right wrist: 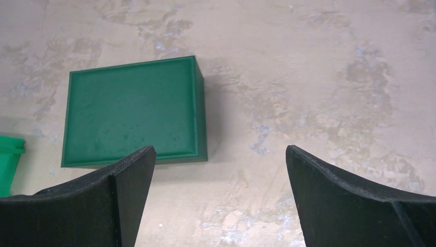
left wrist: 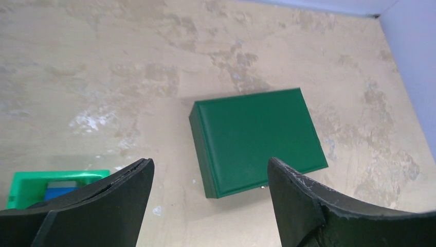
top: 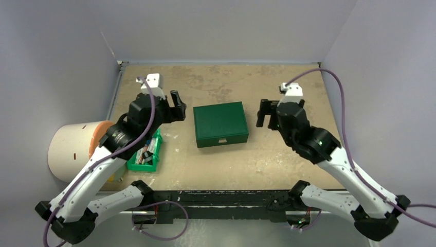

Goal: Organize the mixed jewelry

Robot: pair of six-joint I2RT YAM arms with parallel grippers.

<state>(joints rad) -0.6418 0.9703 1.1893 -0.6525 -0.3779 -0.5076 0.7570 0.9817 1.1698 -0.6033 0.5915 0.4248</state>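
**Box shut, both grippers wide, jewelry out of sight**

Top view: we see one green box (top: 220, 123), lid closed, small pale clasp on its near side, at mid-table between the two arms. We cannot tell where the mixed jewelry is; no piece shows in any view. Left gripper (top: 178, 105) sits just left of the box, right gripper (top: 265, 113) just right of it, both apart from it. The table (top: 231, 77) is tan and blotchy with worn patches. Pale grey walls stand left, right and far. One green bin (top: 146, 154) with dark items sits near-left under the left arm. One white cylinder (top: 69, 149) with an orange end is at the left edge.

Left wrist: left gripper (left wrist: 211, 170) has its jaws wide, holding nothing. Box (left wrist: 257, 139) is beyond them, bin (left wrist: 31, 182) is near-left.

Right wrist: right gripper (right wrist: 221, 154) also has wide jaws with nothing between them. Box (right wrist: 131, 110) is to the left, and a corner of the bin (right wrist: 7, 159) shows at the left edge.
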